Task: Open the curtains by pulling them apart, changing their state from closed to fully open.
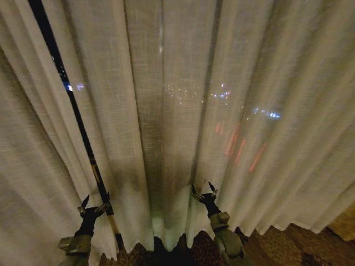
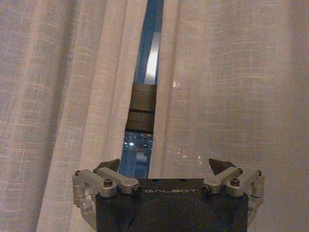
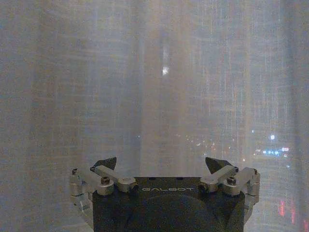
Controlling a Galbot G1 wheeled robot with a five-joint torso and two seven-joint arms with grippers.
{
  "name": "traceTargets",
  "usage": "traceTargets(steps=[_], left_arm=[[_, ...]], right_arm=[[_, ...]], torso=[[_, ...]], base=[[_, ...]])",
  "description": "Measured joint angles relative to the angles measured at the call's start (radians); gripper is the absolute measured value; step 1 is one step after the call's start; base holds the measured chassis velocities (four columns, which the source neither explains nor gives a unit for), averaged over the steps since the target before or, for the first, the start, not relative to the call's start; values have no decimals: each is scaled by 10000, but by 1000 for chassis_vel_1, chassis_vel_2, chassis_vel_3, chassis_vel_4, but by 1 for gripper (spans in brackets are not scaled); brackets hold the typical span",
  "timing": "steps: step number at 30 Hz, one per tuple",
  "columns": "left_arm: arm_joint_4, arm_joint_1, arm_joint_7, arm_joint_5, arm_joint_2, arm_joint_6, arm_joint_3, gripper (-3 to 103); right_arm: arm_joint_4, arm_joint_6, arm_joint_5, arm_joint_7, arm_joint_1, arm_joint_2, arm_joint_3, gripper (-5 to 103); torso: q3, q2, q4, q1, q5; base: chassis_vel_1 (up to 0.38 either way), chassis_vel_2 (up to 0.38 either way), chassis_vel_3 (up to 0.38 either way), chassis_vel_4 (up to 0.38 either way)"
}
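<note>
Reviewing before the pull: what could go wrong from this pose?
1. Both grippers are open and hold nothing; the left gripper faces the narrow gap between the curtains, so closing could catch air.
2. The right gripper faces unbroken fabric, no edge to catch.
3. Sheer weave may snag on pointed jaws.

Left hand (image 1: 93, 204) and right hand (image 1: 204, 191) raised, fingers spread.

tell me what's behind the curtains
Through the narrow gap between the curtains a dark window frame and night city lights show. Elsewhere only blurred light spots glow through the sheer fabric; the rest of the window is covered.
</note>
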Motion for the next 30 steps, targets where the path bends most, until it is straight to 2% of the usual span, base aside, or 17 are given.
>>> traceTargets(steps=[3,9,15,17,19,20,23,25,27,28,30], left_arm=[[0,-1,1,0,0,0,1,100],[0,-8,1,0,0,-1,1,100],[0,-5,0,0,0,0,1,100],[0,-5,0,0,0,-1,0,100],[0,-5,0,0,0,0,1,100],[0,-5,0,0,0,0,1,100],[0,-5,0,0,0,0,1,100],[0,-5,0,0,0,0,1,100],[0,-5,0,0,0,0,1,100],[0,-5,0,0,0,0,1,100],[0,-5,0,0,0,0,1,100]], right_arm=[[-603,-218,416,273,896,-77,-319,100],[-837,-341,877,491,1399,22,-547,100],[-1094,-339,950,487,1613,116,-565,100],[-1153,-323,955,470,1662,125,-547,103],[-1179,-289,959,382,1689,118,-538,95],[-1179,-289,959,382,1689,118,-538,95],[-1183,-209,953,343,1700,171,-556,79],[-1181,-186,939,334,1684,185,-568,79],[-1162,-145,907,314,1618,210,-597,68],[-1162,-145,907,314,1618,210,-597,68],[-1143,-99,872,290,1566,232,-594,57]], torso=[[4,-5,3,12,-1],[9,-13,2,27,-5],[5,-10,2,17,-3],[4,-9,1,16,-1],[5,-9,0,16,-1],[5,-9,0,16,-1],[5,-9,1,17,-4],[5,-9,2,18,-4],[5,-9,2,18,-3],[5,-9,2,18,-3],[5,-9,1,17,-3]], base=[[3,-21,-11,9],[-3,6,3,-9],[0,0,0,0],[0,0,0,0],[0,0,0,0],[0,0,0,0],[0,0,0,0],[0,0,0,0],[0,0,0,0],[0,0,0,0],[0,0,0,0]])
